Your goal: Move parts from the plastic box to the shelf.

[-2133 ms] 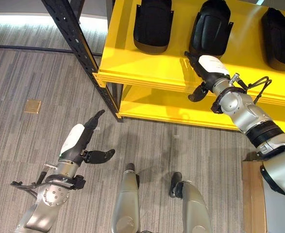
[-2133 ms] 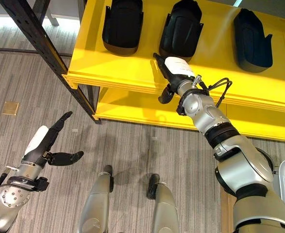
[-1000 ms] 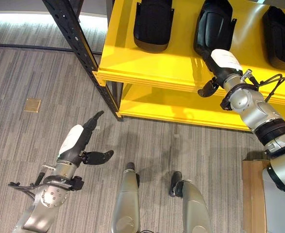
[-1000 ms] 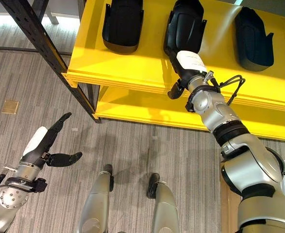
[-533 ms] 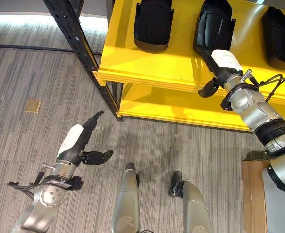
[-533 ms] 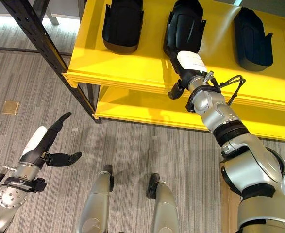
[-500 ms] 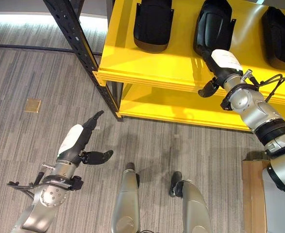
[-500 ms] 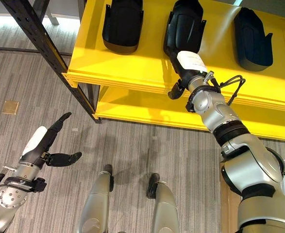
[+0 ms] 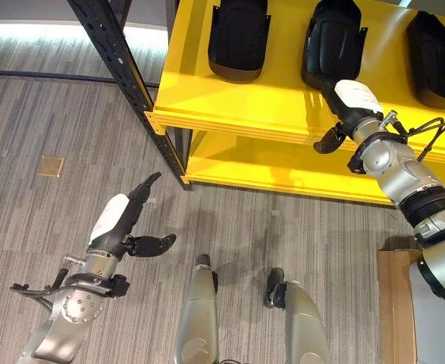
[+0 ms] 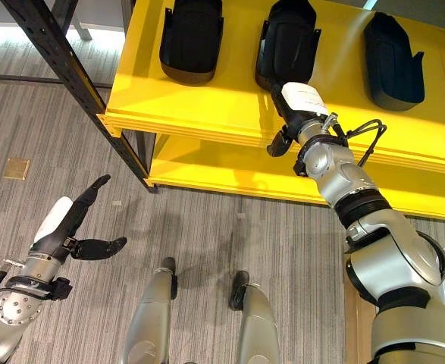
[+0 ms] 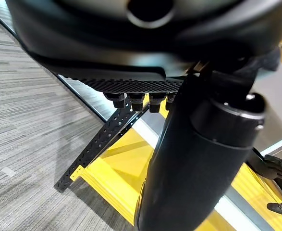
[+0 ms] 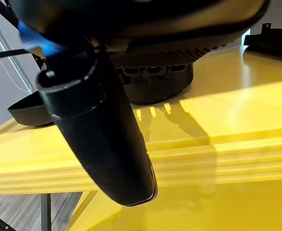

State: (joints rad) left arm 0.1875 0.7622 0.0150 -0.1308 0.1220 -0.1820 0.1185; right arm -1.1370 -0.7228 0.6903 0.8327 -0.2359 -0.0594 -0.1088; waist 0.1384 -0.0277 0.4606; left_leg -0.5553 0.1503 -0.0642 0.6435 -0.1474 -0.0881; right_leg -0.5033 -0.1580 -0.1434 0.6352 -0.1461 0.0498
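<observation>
**Three parts on the shelf, right hand at the middle one**

On the left, the left hand (image 9: 123, 224) hangs low over the grey floor (image 9: 48, 114) with its fingers straight and relaxed, holding nothing, well apart from the work. Beside it rises the dark upright post (image 9: 116, 53) of the rack.

Further right, the yellow shelf (image 9: 207, 98) carries three black parts in a row: the left part (image 9: 239, 38), the middle part (image 9: 332, 42) and the right part (image 9: 434, 57), spaced apart and none touching.

The right hand (image 10: 302, 102) reaches over the shelf's front edge, its fingers straight and loose right at the near end of the middle part; whether they touch it cannot be told. It grips nothing.

Judging by this, at least three parts are placed, the middle one already there earlier. The plastic box cannot be checked, so how many parts are left is unknown.
</observation>
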